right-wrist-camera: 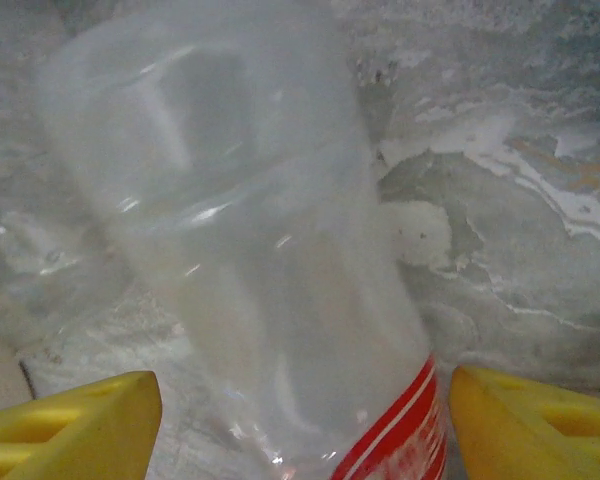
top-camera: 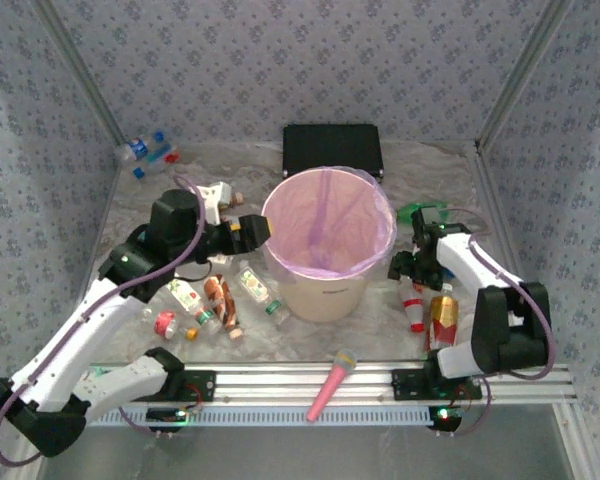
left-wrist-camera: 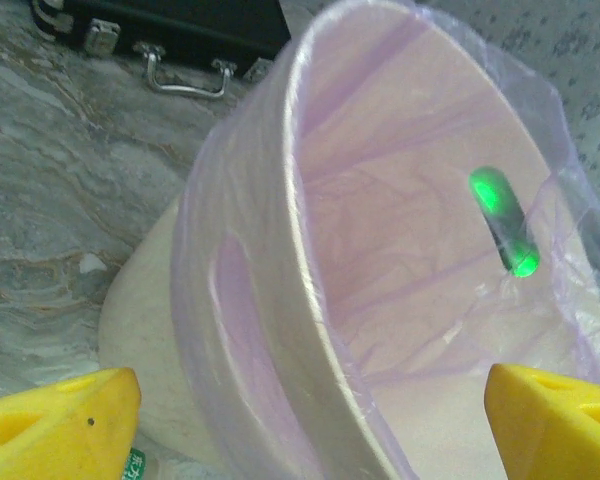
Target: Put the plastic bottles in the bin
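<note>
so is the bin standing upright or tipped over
upright: the bin stands on its base on the table, its bag-lined mouth facing up

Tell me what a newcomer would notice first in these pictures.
The cream bin with its pink liner stands mid-table, the left gripper open at its left rim. Right of the bin, the right gripper straddles a clear bottle with a red label, jaws apart. A scatter of bottles lies left of the bin.
</note>
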Robot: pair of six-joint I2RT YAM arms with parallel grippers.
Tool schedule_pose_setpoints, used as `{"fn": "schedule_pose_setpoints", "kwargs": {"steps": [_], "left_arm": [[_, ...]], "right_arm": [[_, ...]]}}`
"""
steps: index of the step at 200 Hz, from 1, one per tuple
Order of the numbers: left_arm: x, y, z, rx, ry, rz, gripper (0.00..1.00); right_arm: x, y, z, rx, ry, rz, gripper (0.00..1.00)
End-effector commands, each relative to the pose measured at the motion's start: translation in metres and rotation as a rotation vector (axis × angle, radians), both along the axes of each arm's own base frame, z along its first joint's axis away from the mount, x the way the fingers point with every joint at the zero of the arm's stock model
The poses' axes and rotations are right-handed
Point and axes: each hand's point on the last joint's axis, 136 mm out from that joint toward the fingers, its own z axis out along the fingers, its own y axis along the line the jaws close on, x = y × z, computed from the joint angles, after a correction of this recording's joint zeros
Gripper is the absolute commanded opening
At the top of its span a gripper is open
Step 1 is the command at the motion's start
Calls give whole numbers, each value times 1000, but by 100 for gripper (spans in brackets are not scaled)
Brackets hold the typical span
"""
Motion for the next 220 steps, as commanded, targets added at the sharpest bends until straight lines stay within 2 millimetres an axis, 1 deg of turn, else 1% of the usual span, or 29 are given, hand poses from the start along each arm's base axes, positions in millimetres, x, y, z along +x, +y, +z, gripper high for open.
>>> {"fn": "schedule_pose_setpoints", "kwargs": {"steps": [1,10,25,35,39,62,83,112,138,162,181,202,220], "left_arm": [[3,1,-12,78,2,28,89],[4,0,-16,98,-3,31,89],[7,-1,-23,125,2,35,87],[9,-3,-28,141,10,35,87],[9,-4,-30,147,13,32,86],[13,-4,-36,176,21,41,83],[15,0,-39,191,16,62,78],[18,-1,-38,194,15,67,71],[22,-2,-34,192,9,77,67],[25,-2,-33,191,6,91,65],[28,-4,-33,191,4,93,64],[30,-7,-33,192,7,89,63],[32,-8,-32,191,1,89,63]], "right_arm": [[7,-2,-11,1,1,7,76],[9,-1,-16,8,7,10,74],[11,1,-23,10,20,21,74],[11,1,-27,9,32,28,71],[11,1,-28,9,37,29,69],[10,1,-32,2,41,43,65],[9,-2,-29,-32,33,56,63],[11,-1,-22,-30,4,57,52],[10,-2,-15,-35,-3,57,49],[9,-2,-1,-38,-21,57,48],[10,-4,20,-42,-58,52,48],[10,-7,56,-44,-128,29,48],[15,-13,102,-44,-242,3,48]]}}
